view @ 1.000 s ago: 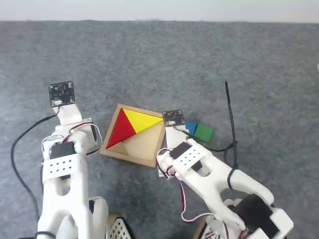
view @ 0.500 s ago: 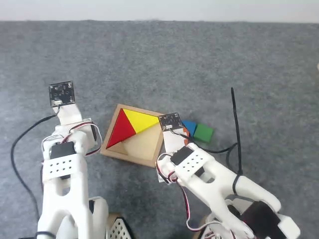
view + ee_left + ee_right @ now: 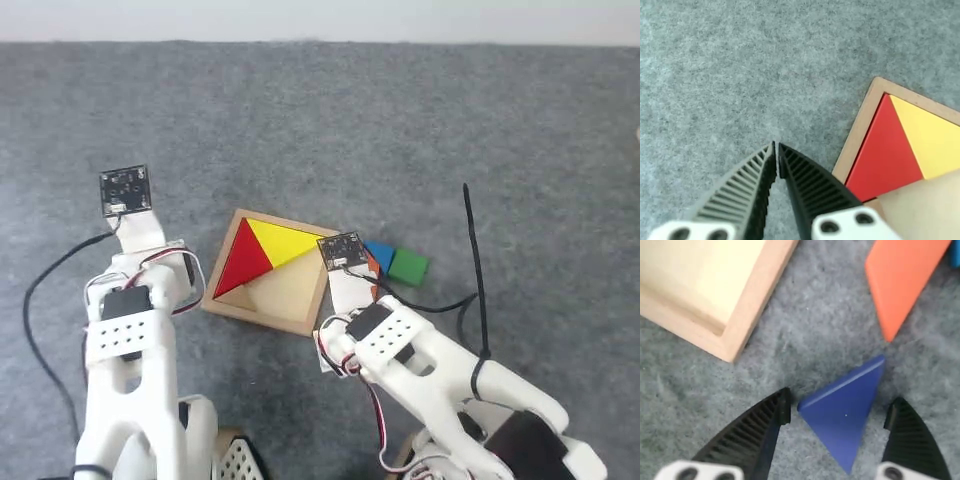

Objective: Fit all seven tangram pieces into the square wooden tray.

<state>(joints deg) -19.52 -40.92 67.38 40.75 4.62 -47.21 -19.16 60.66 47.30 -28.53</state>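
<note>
The square wooden tray holds a red triangle and a yellow triangle; its other half is bare wood. My right gripper is open just outside the tray corner, its fingers on either side of a dark blue triangle lying on the carpet. An orange piece lies just beyond it. My left gripper is shut with nothing in it, over the carpet beside the tray rim and the red triangle.
A light blue piece and a green piece lie on the grey carpet right of the tray, by the right arm. A black cable runs past them. The left arm stands left of the tray.
The right arm has shifted a little toward the tray and the near side. The left arm has kept still.
</note>
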